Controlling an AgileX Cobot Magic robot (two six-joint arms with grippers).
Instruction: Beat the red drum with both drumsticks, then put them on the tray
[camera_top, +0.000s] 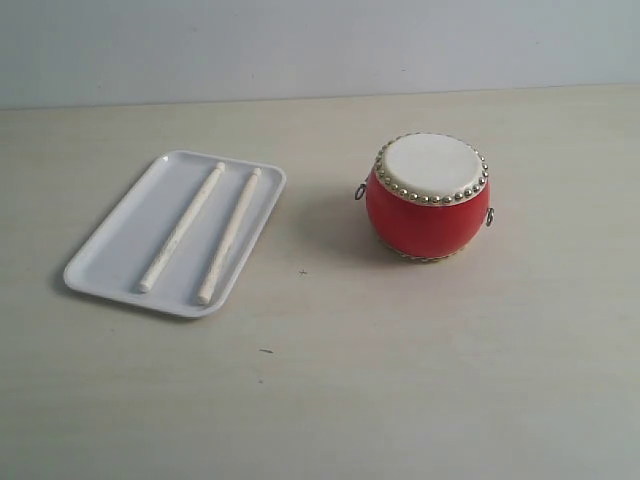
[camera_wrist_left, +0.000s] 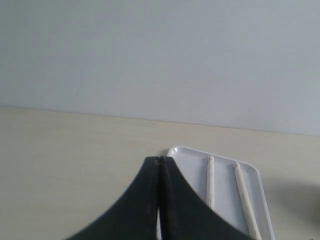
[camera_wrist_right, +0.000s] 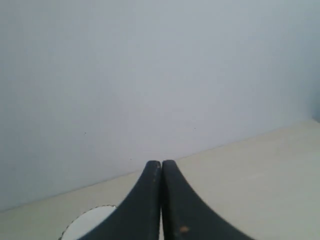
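The drumsticks (camera_top: 183, 227) lie side by side in the tray (camera_top: 110, 250), left of the red drum (camera_top: 427, 200), their length running away from my left gripper (camera_wrist_left: 159, 161), which is nearer, while its jaws and those of the right gripper (camera_wrist_right: 161, 162) are both pressed together, empty.

Wide bare table (camera_top: 330, 340) between tray (camera_top: 118, 255) and red drum (camera_top: 425, 215); open space above both drumsticks (camera_top: 183, 227).

A plain test setup, lab-like: bare pale wood-grain table (camera_top: 420, 380) against a blank grey-white wall (camera_top: 320, 40).
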